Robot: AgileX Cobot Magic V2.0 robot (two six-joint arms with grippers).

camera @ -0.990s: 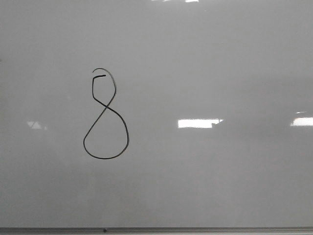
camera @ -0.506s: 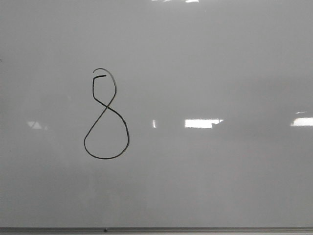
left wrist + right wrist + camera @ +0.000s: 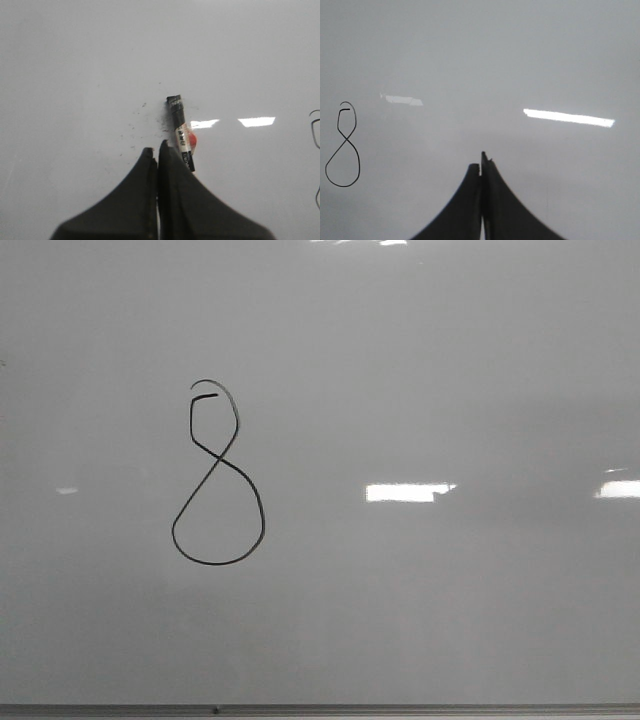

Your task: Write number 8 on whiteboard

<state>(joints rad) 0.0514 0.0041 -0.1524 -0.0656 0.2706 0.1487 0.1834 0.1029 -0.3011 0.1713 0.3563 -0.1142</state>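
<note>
the left gripper [image 3: 159, 150] has its jaws pressed together, and a black marker [image 3: 181, 132] lies on the whiteboard [image 3: 450, 370] just beside its tip at 2 o'clock. the number 8 [image 3: 217, 475] stands at 9 o'clock from the board's middle. the right gripper [image 3: 481, 167] also has its jaws pressed together, holding nothing.

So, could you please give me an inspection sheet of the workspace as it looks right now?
Surface: whiteboard, glossy, light reflections, small black specks in the left wrist view.
Job's things: number 8 drawn, top loop open, bottom loop closed, faint grey arc on top.
Clutter: marker lying beside the left end effector.
End effectors: left end effector shut, empty; right end effector shut, empty.
Cables: nothing seen.
Surroundings: grey bottom edge only.
</note>
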